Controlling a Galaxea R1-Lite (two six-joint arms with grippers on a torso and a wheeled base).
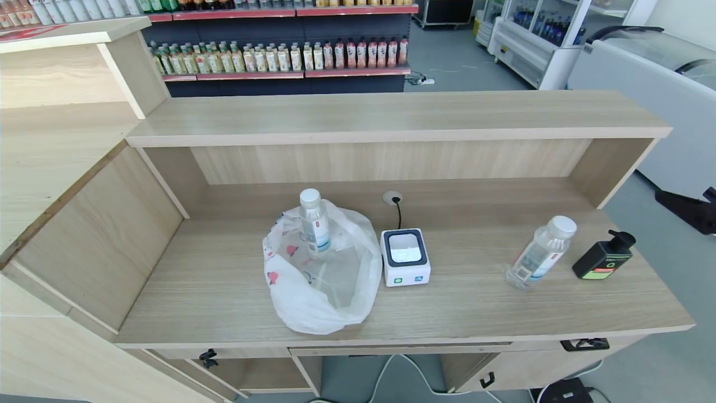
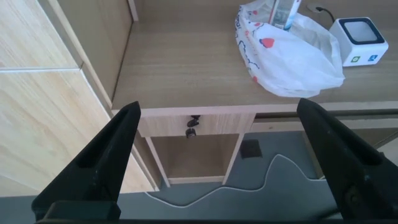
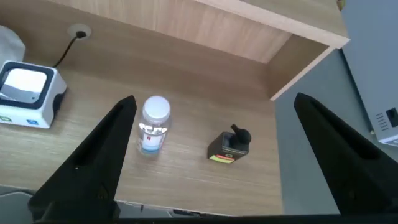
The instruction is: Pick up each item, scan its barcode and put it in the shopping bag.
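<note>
Head view: on the pale wooden counter (image 1: 224,280), a clear plastic water bottle with a white cap (image 1: 540,253) and a black pump bottle (image 1: 604,258) stand to the right of the white square barcode scanner (image 1: 404,256). The white printed plastic shopping bag (image 1: 321,291) holds one standing clear bottle (image 1: 313,226).

Left wrist view: the left gripper (image 2: 219,109) hangs spread wide and empty, off the counter's front edge.

Right wrist view: the right gripper (image 3: 214,102), spread and empty, hovers well clear of the water bottle. It would be best to grasp the bottle mid-body, keeping the barcode facing the scanner.

The shopping bag (image 1: 313,302) is white with red prints, the scanner (image 1: 405,257) white, the pump bottle (image 1: 601,262) black.
</note>
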